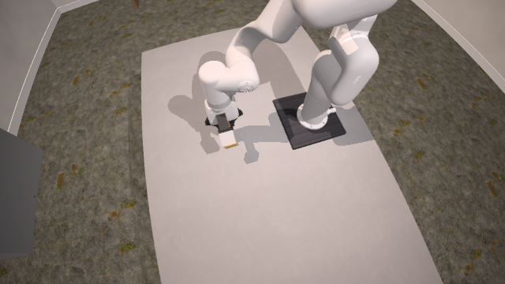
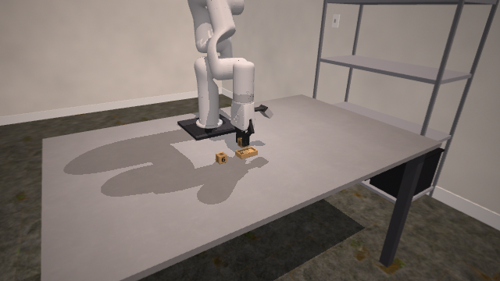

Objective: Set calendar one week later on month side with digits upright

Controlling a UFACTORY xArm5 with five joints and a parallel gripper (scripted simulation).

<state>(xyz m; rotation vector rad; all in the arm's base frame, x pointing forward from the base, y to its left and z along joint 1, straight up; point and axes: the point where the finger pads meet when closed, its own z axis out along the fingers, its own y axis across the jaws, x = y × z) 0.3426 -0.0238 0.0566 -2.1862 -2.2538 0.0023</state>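
A small wooden tray [image 2: 246, 152] lies flat on the table in front of the robot's base; in the top view only its orange edge [image 1: 228, 139] shows. My gripper [image 2: 243, 141] points straight down just above the tray's back part and is shut on a wooden number cube [image 2: 239, 142], held a little above the tray floor. Its digit is too small to read. A second wooden cube [image 2: 221, 158] stands on the table left of the tray, apart from it, showing a 6. In the top view the gripper [image 1: 224, 124] hides the held cube, and the second cube is hidden.
The black base plate [image 2: 206, 129] of the arm lies behind the tray. A metal shelf rack [image 2: 394, 70] stands beyond the table's right edge. A dark cabinet [image 1: 16, 197] stands on the floor at the left.
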